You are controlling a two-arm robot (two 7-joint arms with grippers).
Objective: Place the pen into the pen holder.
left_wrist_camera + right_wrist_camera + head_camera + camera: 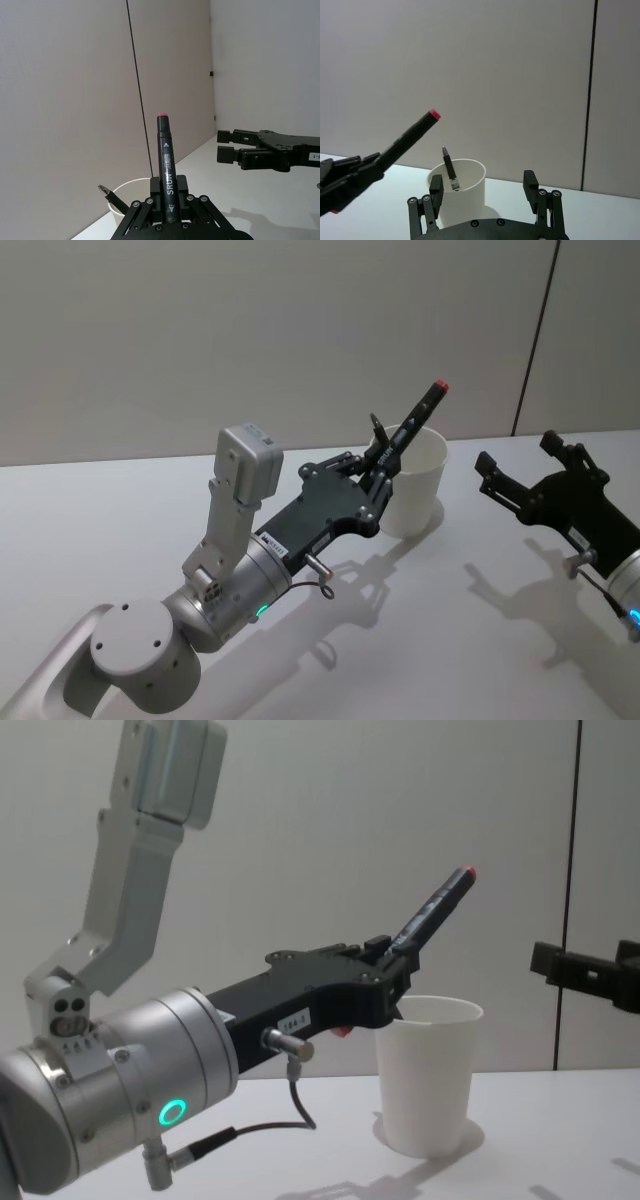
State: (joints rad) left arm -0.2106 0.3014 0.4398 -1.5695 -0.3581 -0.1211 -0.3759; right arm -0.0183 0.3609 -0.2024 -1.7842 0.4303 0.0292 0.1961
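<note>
The left gripper [379,468] pinches a black marker pen with a red end cap [412,420], tilted, above the left rim of the white tapered paper cup [418,492]. The right gripper [517,454], fingers spread, hovers right of it over the pale table [430,630].

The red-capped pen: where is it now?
Centre of the head view: the pen is held tilted in the left gripper, raised by the left rim of the pen holder.

white table [420,640]; grey wall [250,330] with a dark seam [534,340], perhaps a joint.
</note>
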